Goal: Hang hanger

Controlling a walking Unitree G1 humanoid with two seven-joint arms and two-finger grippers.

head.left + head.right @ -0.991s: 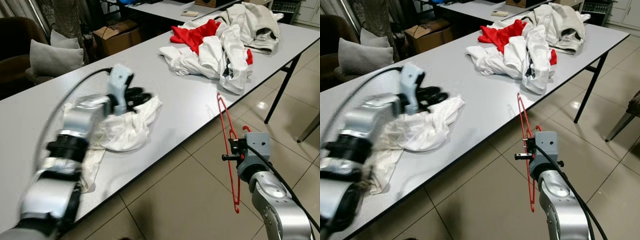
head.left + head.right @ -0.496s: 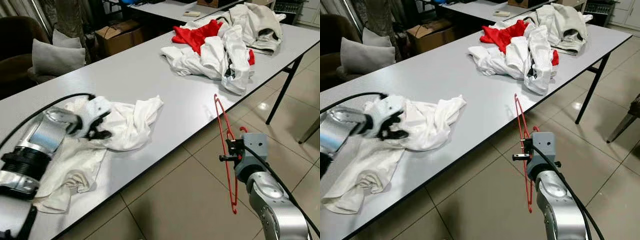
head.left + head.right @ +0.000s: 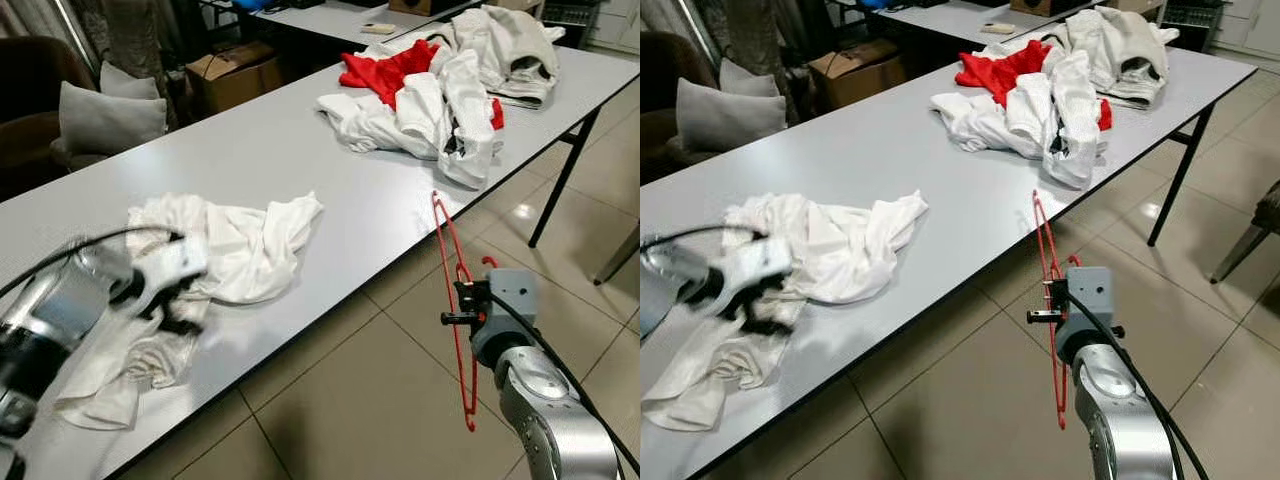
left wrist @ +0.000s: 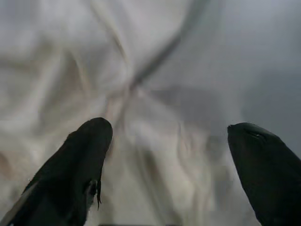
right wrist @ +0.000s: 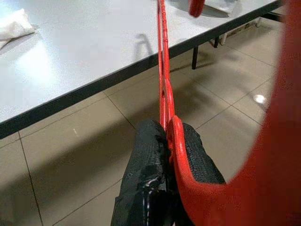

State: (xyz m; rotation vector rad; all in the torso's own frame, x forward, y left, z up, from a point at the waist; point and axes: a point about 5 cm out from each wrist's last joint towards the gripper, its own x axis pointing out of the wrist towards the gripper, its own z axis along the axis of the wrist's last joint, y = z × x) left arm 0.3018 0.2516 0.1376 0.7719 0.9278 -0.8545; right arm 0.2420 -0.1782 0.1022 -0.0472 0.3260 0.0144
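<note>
My right gripper (image 5: pixel 164 141) clamps the hanger (image 3: pixel 452 300) at 4 o'clock; left gripper (image 4: pixel 169 155) (blurred) spread above the shirt (image 3: pixel 230 250).

Long grey table (image 3: pixel 300 150): crumpled white garment (image 3: pixel 230 245) near its front edge, pile of white and red clothes (image 3: pixel 440 85) at the far end. Tiled floor (image 3: pixel 350 400) below.
</note>
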